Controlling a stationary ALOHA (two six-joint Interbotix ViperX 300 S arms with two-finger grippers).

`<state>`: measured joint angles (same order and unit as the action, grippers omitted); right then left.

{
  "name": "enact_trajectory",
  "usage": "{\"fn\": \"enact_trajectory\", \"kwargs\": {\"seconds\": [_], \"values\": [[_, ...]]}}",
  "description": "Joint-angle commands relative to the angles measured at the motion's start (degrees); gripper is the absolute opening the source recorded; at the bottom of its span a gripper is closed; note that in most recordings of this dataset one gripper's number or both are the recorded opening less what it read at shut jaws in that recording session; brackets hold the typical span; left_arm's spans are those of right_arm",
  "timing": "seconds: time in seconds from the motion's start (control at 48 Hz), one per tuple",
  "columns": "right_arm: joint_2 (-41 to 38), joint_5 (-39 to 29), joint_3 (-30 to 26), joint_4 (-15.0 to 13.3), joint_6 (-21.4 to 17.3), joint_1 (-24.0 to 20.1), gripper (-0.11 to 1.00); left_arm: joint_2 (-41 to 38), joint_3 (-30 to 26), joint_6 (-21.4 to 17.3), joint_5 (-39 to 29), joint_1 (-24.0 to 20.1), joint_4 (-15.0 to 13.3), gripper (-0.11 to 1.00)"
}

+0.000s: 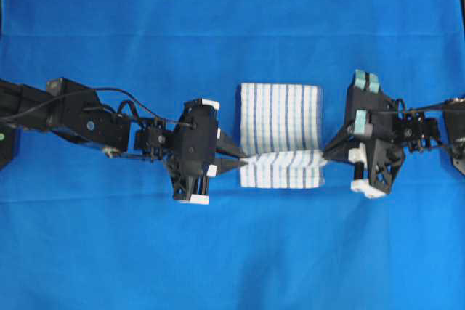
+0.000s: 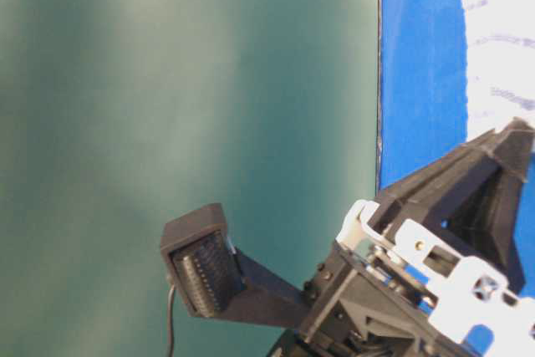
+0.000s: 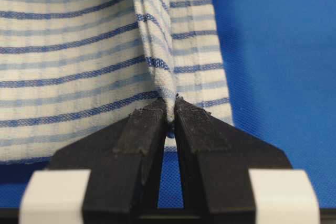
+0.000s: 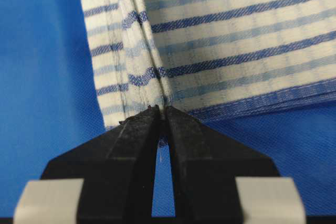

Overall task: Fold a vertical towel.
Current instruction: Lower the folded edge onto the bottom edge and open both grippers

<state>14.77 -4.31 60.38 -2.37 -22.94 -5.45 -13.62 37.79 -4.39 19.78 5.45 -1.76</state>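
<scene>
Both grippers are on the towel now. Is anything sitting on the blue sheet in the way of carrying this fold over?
Nothing visible. The left gripper and right gripper each pinch a side edge of the towel; only bare blue sheet surrounds it.

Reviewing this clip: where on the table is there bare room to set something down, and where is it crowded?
Bare blue table cloth spans the far strip above the towel and the near strip below both arms. The middle band is crowded: the left gripper and right gripper pinch the towel's opposite edges, with arms filling either side.
</scene>
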Motion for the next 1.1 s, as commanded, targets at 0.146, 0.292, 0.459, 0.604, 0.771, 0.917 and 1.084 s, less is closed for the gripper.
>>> {"fn": "enact_trajectory", "kwargs": {"seconds": [0.146,0.292,0.459,0.604,0.771,0.917,1.084], "values": [[-1.0,-0.1,-0.9,0.2,-0.2,-0.5,0.08,-0.8,-0.8,0.4,0.4,0.4,0.1,0.04],[-1.0,-0.1,-0.9,0.2,-0.2,-0.5,0.08,-1.8,-1.0,0.6,0.6,0.5,0.1,0.04],[-1.3,0.5,-1.0,0.1,-0.2,-0.5,0.08,-1.8,-1.1,0.6,0.9,0.4,0.1,0.04],[-1.9,1.3,-1.0,0.2,-0.2,-0.5,0.09,-1.8,-1.1,0.6,1.1,0.4,0.1,0.04],[-2.0,1.4,-1.1,0.0,-0.1,-0.4,0.49,-1.8,-1.1,0.9,1.7,0.4,0.1,0.05],[-1.9,1.3,-1.5,-0.1,-0.1,-0.4,0.63,-1.7,-1.2,1.3,1.7,0.4,0.0,0.27],[-1.4,0.7,-2.2,-0.2,0.2,-0.6,0.61,-0.7,-1.2,1.6,0.4,0.5,0.1,0.75]]}}
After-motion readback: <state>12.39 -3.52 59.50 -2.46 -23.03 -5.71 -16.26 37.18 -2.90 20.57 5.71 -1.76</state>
